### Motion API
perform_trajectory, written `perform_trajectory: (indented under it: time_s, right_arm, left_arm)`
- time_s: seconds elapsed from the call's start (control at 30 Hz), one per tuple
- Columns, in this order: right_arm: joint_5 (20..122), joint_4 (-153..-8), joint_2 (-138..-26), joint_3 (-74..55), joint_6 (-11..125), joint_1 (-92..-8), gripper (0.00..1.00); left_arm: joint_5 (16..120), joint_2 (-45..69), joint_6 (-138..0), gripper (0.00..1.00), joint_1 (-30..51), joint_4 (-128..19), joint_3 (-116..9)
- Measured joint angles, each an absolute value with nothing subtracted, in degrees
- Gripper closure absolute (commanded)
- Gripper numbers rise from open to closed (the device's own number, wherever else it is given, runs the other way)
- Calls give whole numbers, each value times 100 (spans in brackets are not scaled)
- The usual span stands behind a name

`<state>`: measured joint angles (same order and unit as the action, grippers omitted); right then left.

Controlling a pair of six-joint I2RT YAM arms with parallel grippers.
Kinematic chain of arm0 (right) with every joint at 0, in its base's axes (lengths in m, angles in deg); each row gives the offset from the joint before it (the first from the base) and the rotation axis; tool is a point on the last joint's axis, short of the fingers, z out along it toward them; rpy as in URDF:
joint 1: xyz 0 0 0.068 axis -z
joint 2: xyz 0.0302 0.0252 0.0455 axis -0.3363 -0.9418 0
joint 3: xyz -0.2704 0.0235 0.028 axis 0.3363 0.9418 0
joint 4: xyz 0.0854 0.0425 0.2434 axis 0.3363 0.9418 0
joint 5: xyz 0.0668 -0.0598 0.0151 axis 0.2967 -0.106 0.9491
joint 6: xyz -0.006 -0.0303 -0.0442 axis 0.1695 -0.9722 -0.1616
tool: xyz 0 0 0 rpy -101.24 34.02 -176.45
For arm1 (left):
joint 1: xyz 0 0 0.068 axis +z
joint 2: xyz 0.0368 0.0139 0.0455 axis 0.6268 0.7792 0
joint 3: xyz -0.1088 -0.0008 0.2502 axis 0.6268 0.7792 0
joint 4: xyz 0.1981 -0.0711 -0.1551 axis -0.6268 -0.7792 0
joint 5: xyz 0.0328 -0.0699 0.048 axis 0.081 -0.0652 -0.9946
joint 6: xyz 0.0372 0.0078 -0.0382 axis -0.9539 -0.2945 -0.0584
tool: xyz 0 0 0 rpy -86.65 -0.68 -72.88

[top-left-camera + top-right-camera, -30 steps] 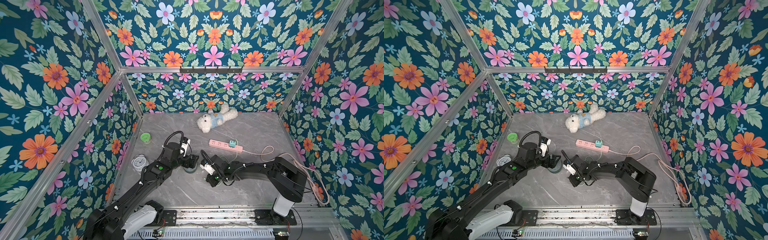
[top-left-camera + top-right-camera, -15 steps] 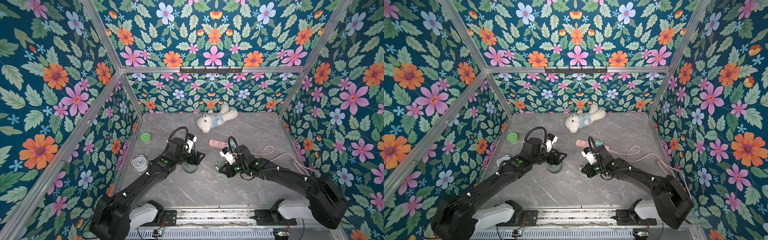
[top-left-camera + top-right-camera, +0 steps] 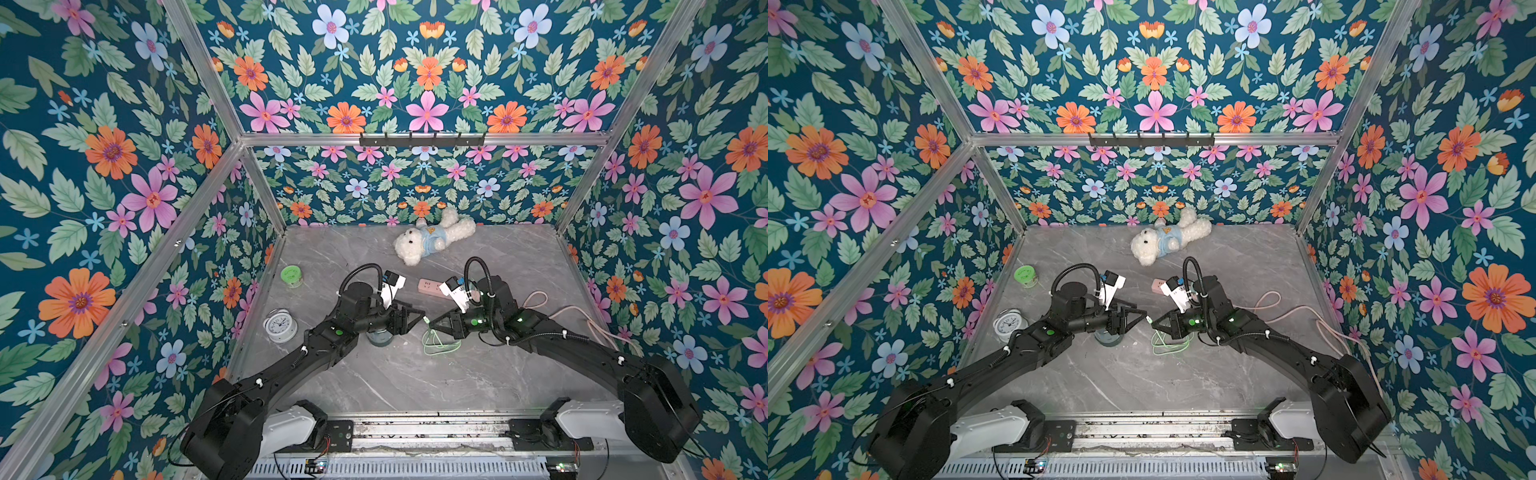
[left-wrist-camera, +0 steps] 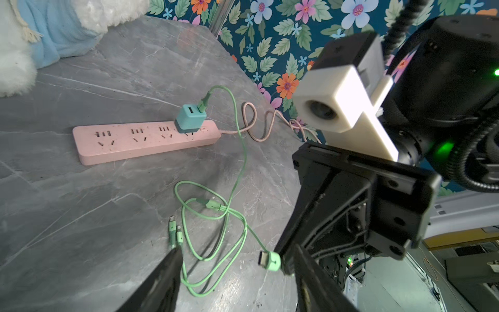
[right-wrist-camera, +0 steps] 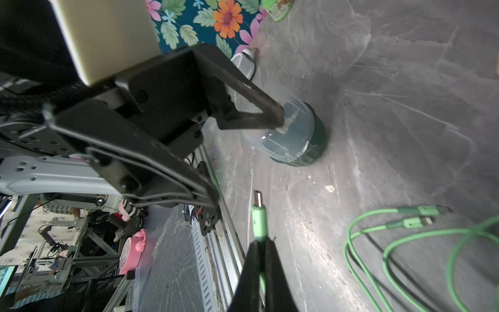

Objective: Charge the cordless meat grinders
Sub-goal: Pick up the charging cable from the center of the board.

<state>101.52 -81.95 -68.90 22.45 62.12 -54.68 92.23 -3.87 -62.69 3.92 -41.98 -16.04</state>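
The cordless meat grinder (image 3: 380, 337) stands on the grey table, a squat cylinder with a translucent dome and dark green base, half hidden under my left wrist; the right wrist view shows it upright (image 5: 295, 135). My right gripper (image 5: 260, 243) is shut on a green cable's plug (image 5: 259, 213), held above the table. My left gripper (image 4: 237, 259) is open, its fingers either side of that plug (image 4: 268, 260) and apart from it. In both top views the two grippers (image 3: 420, 316) (image 3: 1152, 322) meet tip to tip just right of the grinder (image 3: 1108, 338).
The green cable (image 4: 235, 162) runs from a teal charger (image 4: 190, 120) in a pink power strip (image 4: 145, 140) and coils on the table (image 3: 436, 345). A teddy bear (image 3: 432, 239), green-lidded jar (image 3: 292, 276) and white clock (image 3: 280, 326) lie around. A pink cord (image 3: 582, 316) trails right.
My left gripper has swung right, off the grinder and toward the plug, its jaws narrowing. The right gripper has carried the plug up and back to meet it.
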Motion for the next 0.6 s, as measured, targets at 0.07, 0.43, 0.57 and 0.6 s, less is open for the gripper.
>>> perform_trajectory:
  time_s: [0.07,0.43,0.57,0.6]
  right_arm:
    - [10233,-8267,-6921,2214,6254,-5468,100]
    - [10406,-8431,-6995,2160,6383,-5459,100]
    - [10419,-8477,-7037,2125,6400,-5457,100]
    - [10436,-8490,-7043,2120,6402,-5457,100]
  left_arm:
    - [9304,-385,-6175,40,390,-4054,-1554]
    - [9577,-315,-6003,66,390,-3662,-1508]
    - [9612,-348,-5981,74,390,-3662,-1497]
    - [9623,-350,-5979,75,390,-3645,-1497]
